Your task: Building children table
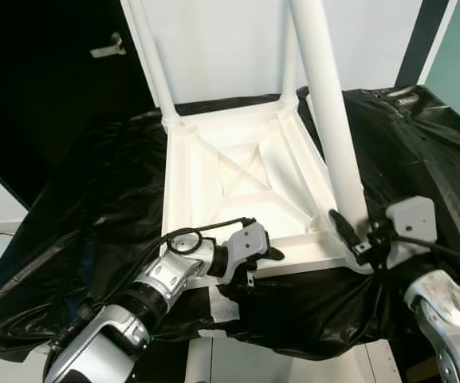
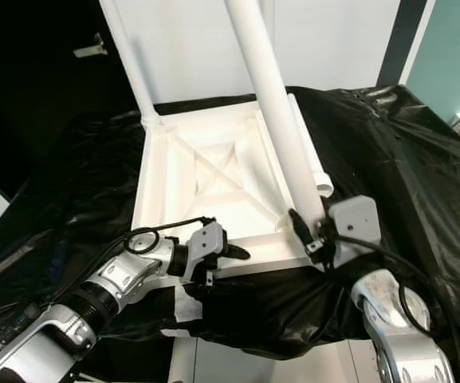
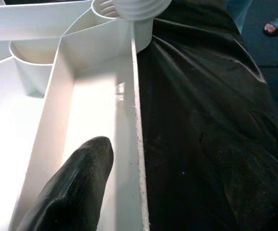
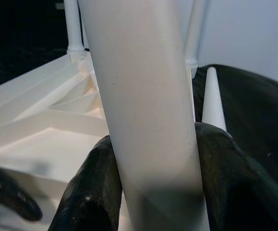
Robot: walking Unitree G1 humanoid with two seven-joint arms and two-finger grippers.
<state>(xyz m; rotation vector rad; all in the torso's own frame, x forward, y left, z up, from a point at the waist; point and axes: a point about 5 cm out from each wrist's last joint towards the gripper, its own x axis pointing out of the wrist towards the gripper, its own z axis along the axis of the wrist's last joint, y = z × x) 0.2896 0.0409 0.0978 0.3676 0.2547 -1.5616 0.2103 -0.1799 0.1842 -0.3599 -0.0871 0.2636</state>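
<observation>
My right gripper (image 2: 305,231) clamps the smooth, stiff leg (image 2: 273,104) low, near its socket. My left gripper (image 1: 265,259), fingers spread, straddles the light upturned table's (image 1: 214,171) rim to steady it.

A: Head stereo pair?
B: Both high, looking forward and down at the upturned white plastic table top (image 1: 237,179) on the black plastic sheet (image 1: 421,167). Same scene, slightly offset sideways.
A: Wrists?
B: Left wrist sits very close along the table top's near rim, both black fingers (image 3: 76,187) in frame. Right wrist is tight on the white round table leg (image 4: 146,110), the table top behind it.
</observation>
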